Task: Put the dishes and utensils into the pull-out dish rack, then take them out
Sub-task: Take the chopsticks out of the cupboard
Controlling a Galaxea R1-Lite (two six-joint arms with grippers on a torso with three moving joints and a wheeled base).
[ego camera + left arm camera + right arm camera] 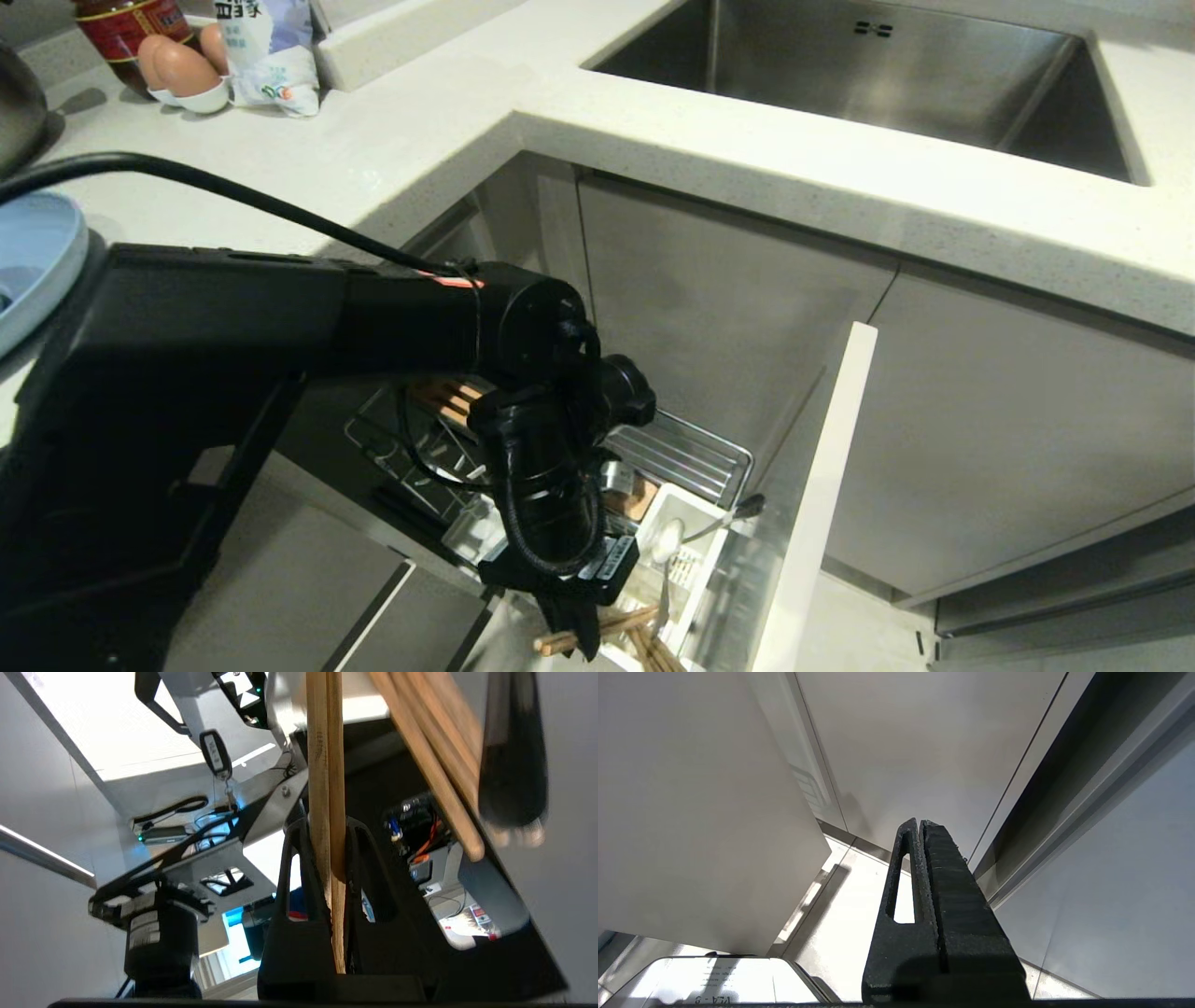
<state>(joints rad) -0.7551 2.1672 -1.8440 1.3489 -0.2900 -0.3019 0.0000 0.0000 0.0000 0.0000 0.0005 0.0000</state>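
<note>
Down at the rack's [695,455] front corner, the left claw [577,635] points into the white caddy [695,551], clamped on a pair of chopsticks [327,812] whose long axis runs across its fingers. More chopsticks [434,765] lean just beside, the spoon [668,541] stands nearby. The right claw [920,830], parked by the cabinets, is closed and empty.

The left arm [280,317] is covered in matte black housing, and a thick black cable is routed along its top. A small orange-red mark is seen near the wrist. Both grippers have black, textured, slotted fingers [924,896].
</note>
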